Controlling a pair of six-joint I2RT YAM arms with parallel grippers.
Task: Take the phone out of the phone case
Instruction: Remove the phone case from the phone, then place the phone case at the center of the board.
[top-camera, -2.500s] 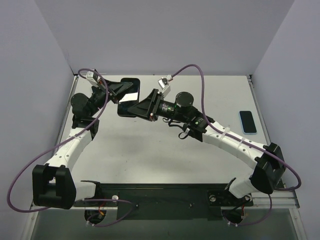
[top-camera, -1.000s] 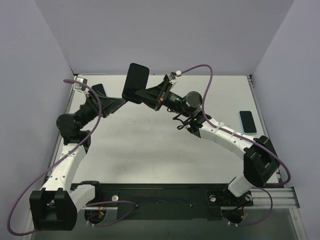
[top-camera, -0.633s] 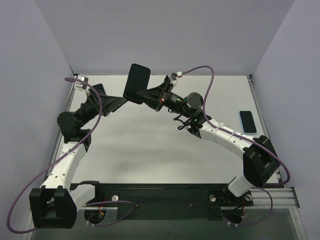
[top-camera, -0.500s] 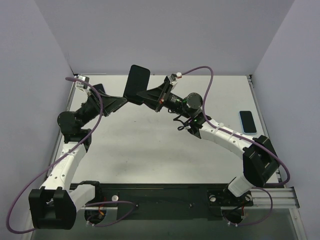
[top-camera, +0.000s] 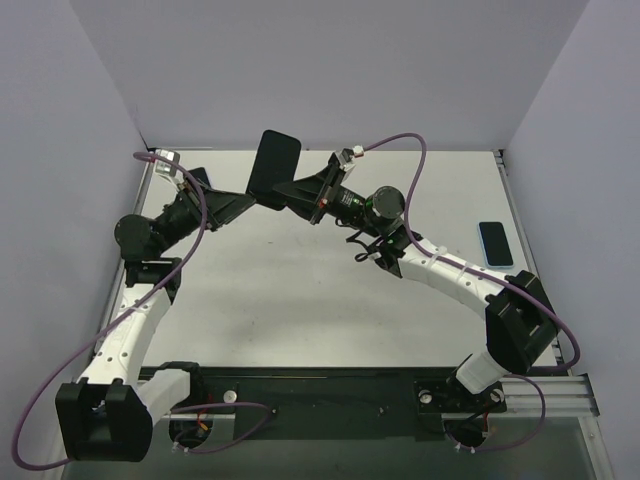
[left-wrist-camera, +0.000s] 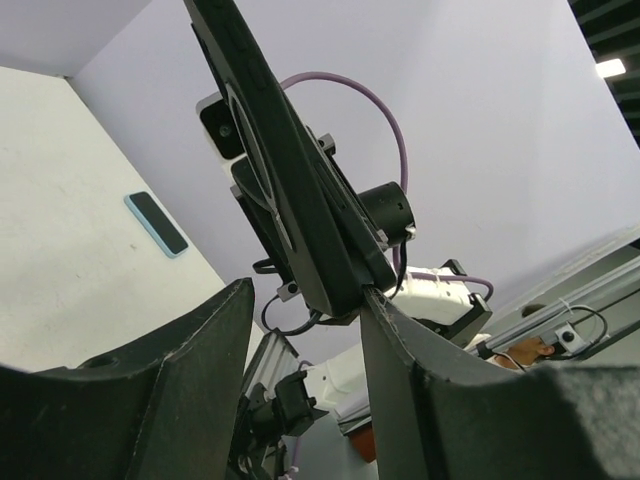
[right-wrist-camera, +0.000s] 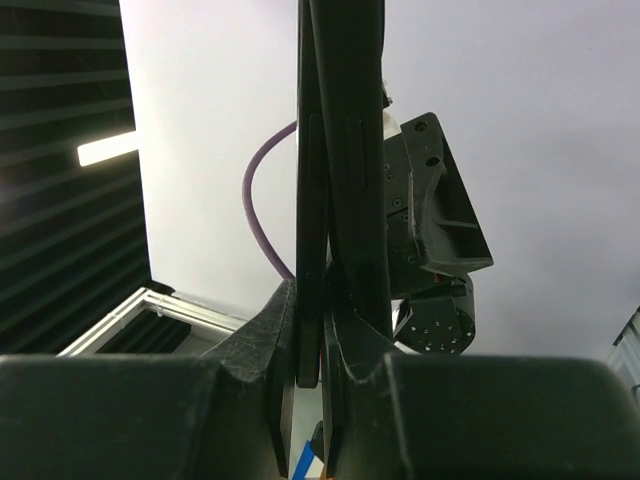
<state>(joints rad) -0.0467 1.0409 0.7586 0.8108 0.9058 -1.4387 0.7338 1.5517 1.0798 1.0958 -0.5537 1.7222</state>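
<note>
Holding cased phone (top-camera: 274, 164) upright, long axis vertical, right hand (top-camera: 280, 188) clamped on it, left hand (top-camera: 248, 197) apart

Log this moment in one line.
right claw: shut on cased phone, held upright | left claw: open, straddling its lower end

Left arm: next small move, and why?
Probably shut the left gripper on the lower edge of the cased phone. In the left wrist view its open jaws straddle that edge, while the right gripper clamps it upright, so a second grip looks like the step before prying.
</note>
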